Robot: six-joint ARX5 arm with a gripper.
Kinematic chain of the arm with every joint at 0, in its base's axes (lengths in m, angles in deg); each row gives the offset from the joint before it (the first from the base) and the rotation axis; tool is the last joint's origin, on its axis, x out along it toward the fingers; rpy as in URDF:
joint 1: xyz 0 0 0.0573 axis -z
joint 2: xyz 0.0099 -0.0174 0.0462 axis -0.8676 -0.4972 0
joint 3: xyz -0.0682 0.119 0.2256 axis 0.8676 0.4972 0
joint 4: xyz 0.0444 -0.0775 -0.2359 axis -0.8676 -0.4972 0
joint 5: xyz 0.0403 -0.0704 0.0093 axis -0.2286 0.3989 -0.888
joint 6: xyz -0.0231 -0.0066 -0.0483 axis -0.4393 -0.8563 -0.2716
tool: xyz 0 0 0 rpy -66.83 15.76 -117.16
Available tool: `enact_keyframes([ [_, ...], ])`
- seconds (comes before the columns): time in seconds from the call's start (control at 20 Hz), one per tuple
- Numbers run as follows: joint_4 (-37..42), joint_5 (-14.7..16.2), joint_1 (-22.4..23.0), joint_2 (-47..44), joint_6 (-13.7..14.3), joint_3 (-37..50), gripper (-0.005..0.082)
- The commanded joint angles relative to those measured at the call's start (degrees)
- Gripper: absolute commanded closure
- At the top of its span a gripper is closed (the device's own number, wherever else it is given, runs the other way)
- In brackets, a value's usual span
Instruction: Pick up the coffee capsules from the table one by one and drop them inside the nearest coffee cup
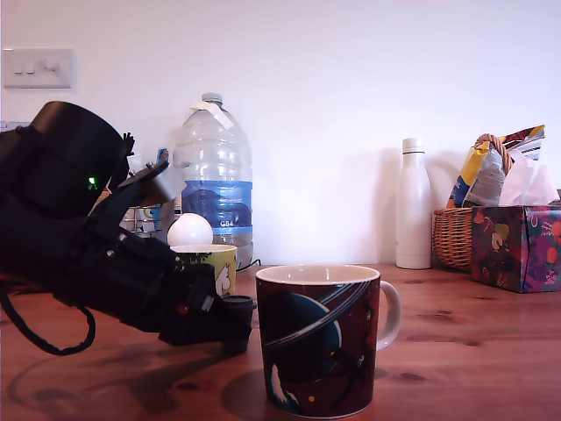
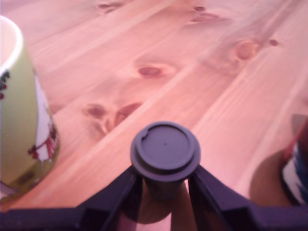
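Note:
A dark coffee capsule (image 2: 165,149) with a wide flat rim on top sits between the two black fingers of my gripper (image 2: 165,182), which press on its body just under the rim. In the exterior view the capsule (image 1: 237,304) and gripper (image 1: 230,326) are low over the wooden table (image 1: 473,351), close to the exterior view's left side of a dark planet-patterned mug (image 1: 320,342). That mug shows at the wrist picture's edge (image 2: 296,166). A yellow-green mug (image 1: 210,257) (image 2: 19,110) stands behind the arm with a white ball (image 1: 190,231) behind it.
Along the wall stand a large water bottle (image 1: 213,175), a white bottle (image 1: 413,206), a wicker basket (image 1: 451,237) of packets and a patterned tissue box (image 1: 517,247). The arm's black cable (image 1: 53,342) loops over the table at the exterior view's left.

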Motion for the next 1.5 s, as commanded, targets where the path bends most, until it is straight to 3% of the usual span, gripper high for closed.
enact_keyframes([
  [0.0,-0.57,0.63,0.09,4.26,0.5,-0.35,0.0613],
  [0.45,-5.03,0.63,-5.25,17.09,1.27,-0.39,0.0613],
  [0.6,-5.9,0.63,-7.91,18.91,-0.5,-0.96,0.0613],
  [0.8,-16.55,0.68,-10.51,18.86,-1.36,-5.7,0.0612],
  [1.1,-33.16,0.61,-10.62,18.8,-1.88,-15.5,0.0612],
  [1.45,-42.93,-1.36,-11.06,14.4,-1.86,-23.89,0.0612],
])
